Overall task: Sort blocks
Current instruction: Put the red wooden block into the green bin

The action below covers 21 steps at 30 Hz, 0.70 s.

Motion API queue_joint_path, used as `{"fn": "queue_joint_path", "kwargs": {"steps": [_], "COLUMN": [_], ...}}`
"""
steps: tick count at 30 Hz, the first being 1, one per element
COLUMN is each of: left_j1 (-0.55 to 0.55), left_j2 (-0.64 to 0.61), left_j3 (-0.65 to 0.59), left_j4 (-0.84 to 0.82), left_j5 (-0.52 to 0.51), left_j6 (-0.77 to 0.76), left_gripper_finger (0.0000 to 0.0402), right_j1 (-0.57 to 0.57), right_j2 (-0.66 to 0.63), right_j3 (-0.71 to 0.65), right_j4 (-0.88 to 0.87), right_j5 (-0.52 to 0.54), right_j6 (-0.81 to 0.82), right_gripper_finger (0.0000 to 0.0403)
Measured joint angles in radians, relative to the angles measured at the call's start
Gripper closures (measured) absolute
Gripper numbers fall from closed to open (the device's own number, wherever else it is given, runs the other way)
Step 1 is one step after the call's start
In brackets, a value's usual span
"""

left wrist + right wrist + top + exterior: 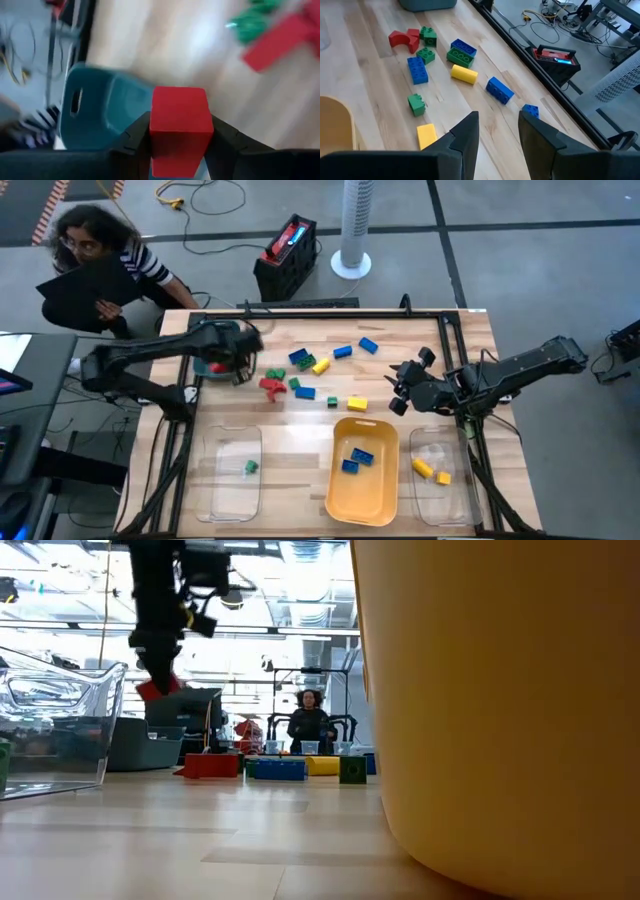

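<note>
Left wrist view: left pincer [181,145] clamps red block [179,117]

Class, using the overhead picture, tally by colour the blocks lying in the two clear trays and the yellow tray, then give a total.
Green block: 1, in the left clear tray
Blue blocks: 2, in the yellow tray
Yellow blocks: 2, in the right clear tray
Total: 5

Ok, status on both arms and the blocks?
Left gripper shut on small red plastic block, above teal tray. Right gripper open, empty, hovering over loose bricks. Nothing in the way.
</note>
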State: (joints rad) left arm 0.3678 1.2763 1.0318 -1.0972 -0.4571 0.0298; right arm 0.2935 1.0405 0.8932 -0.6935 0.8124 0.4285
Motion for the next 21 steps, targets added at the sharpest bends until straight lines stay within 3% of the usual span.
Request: {"fn": "queue_joint_path", "kwargs": {"steps": [4, 10, 18, 21], "left_j1": [0.149, 0.292, 0.359, 0.361], "left_j2": [-0.059, -0.036, 0.069, 0.119], "left_j3": [-0.062, -0.07, -0.07, -0.07], "left_j4": [0.089, 0.095, 0.019, 0.001], "left_j5": [0.057, 0.155, 0.218, 0.218], "left_j6": [-0.044, -0.079, -0.156, -0.164], "left_gripper_finger": [0.0276, 0.0276, 0.0275, 0.025], "right_j1": [-0.011, -0.013, -0.006, -0.006], "right_j2": [0.0, 0.0, 0.0, 0.0], "right_j3": [0.0, 0.0, 0.0, 0.0], "right_j4": [0.005, 0.006, 0.005, 0.004], "right_j5": [0.0, -0.001, -0.002, -0.002], "right_j6": [-0.008, -0.011, -0.011, -0.011], "right_gripper_finger": [0.0251, 0.0251, 0.0251, 0.0251]}}
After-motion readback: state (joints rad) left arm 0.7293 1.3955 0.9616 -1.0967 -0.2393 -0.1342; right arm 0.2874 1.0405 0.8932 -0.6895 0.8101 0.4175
